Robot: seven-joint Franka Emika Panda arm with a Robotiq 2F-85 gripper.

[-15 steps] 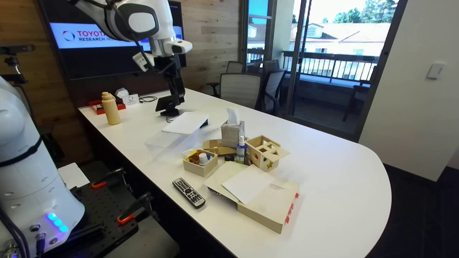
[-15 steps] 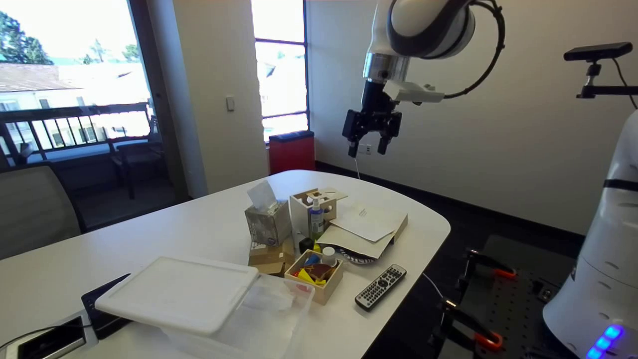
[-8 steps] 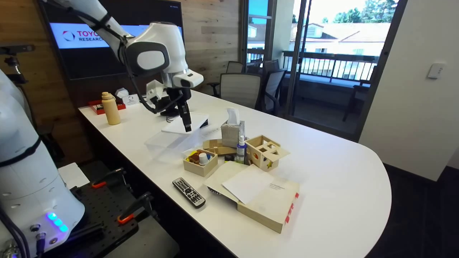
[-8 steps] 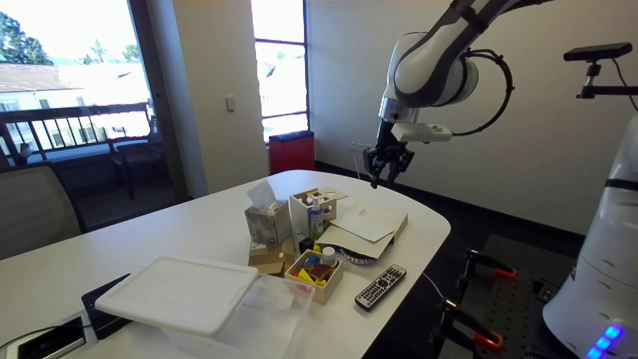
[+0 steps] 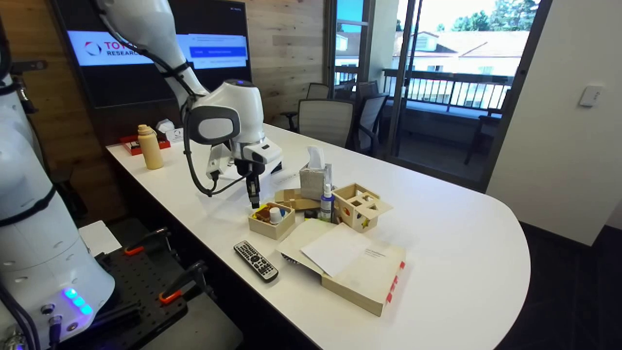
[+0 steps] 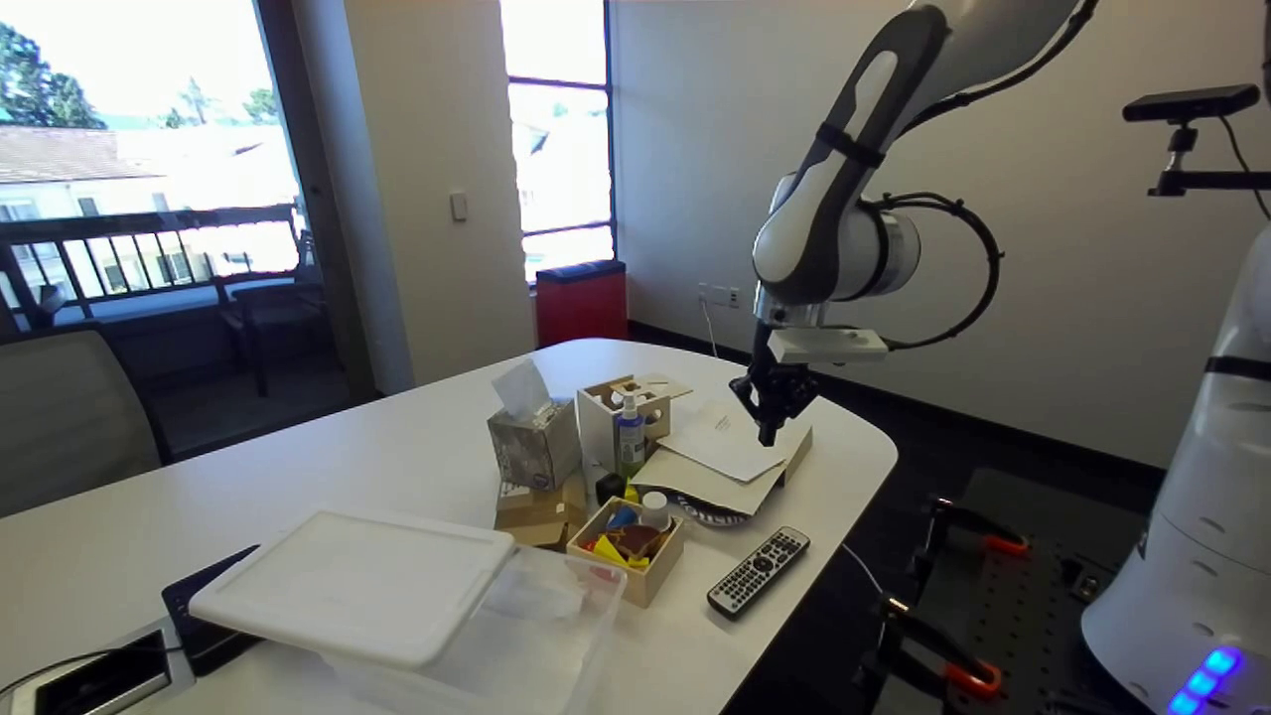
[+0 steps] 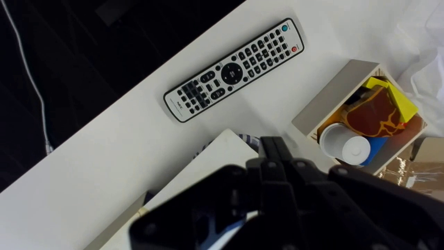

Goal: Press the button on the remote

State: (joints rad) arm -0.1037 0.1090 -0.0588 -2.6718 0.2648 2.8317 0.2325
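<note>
The remote (image 7: 253,55), silver-faced with rows of dark buttons, lies flat near the table edge in the wrist view. A red button (image 7: 294,49) and a teal button (image 7: 284,27) show at one end of it. In both exterior views the remote (image 5: 256,261) (image 6: 759,573) sits untouched on the white table. My gripper (image 5: 255,204) (image 6: 768,437) hangs in the air above the table, pointing down and apart from the remote. Its fingertips meet in the wrist view, so the gripper (image 7: 274,139) is shut with nothing between them.
A wooden box (image 5: 265,228) of toys and a thick book (image 5: 350,291) with papers lie close to the remote. Behind are a tissue box (image 6: 536,447), a spray bottle (image 6: 631,437), a wooden shape box (image 5: 347,214) and a clear bin with a white lid (image 6: 357,586).
The arm has come down from high above the table to a lower position closer to the remote. The gripper has gone from open to shut. The remote has not moved.
</note>
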